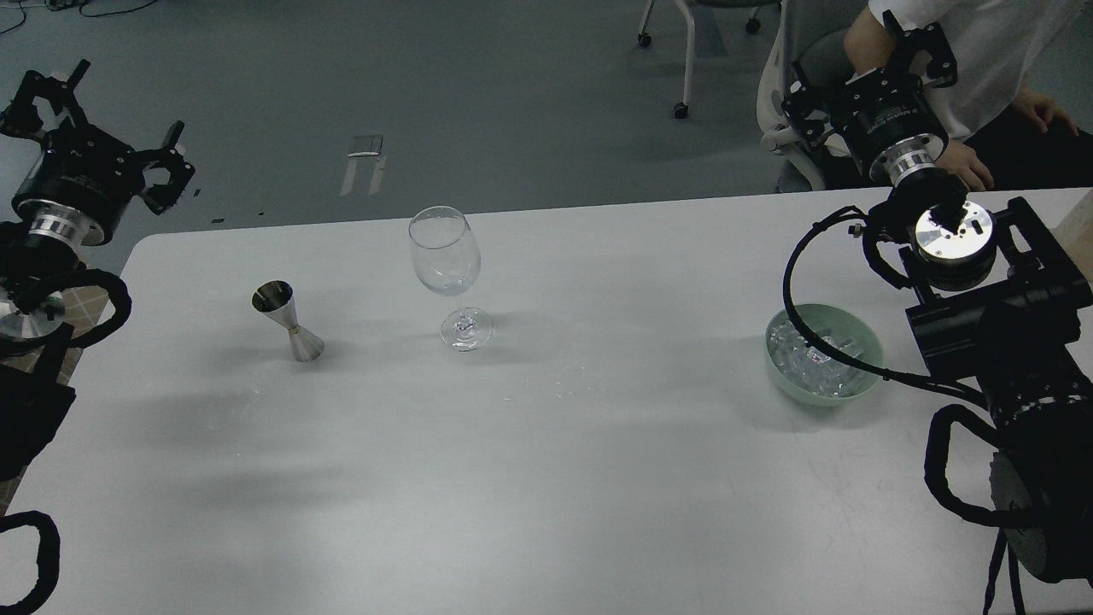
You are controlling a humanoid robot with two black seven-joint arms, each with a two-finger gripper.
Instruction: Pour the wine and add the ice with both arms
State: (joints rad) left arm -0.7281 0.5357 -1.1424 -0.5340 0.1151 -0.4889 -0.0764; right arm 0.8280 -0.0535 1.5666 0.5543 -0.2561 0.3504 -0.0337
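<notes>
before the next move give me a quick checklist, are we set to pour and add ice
1. Wine glass upright on the table: ok.
2. Wine glass empty: ok.
3. Jigger standing left of the glass, apart from it: ok.
4. Ice in the green bowl: ok.
5. Left gripper and right gripper raised, holding nothing: ok.
6. Liquid in the jigger: cannot tell.

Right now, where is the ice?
In the head view, the ice lies in a green bowl on the table's right side, beside the right arm, far right of the wine glass.
</notes>
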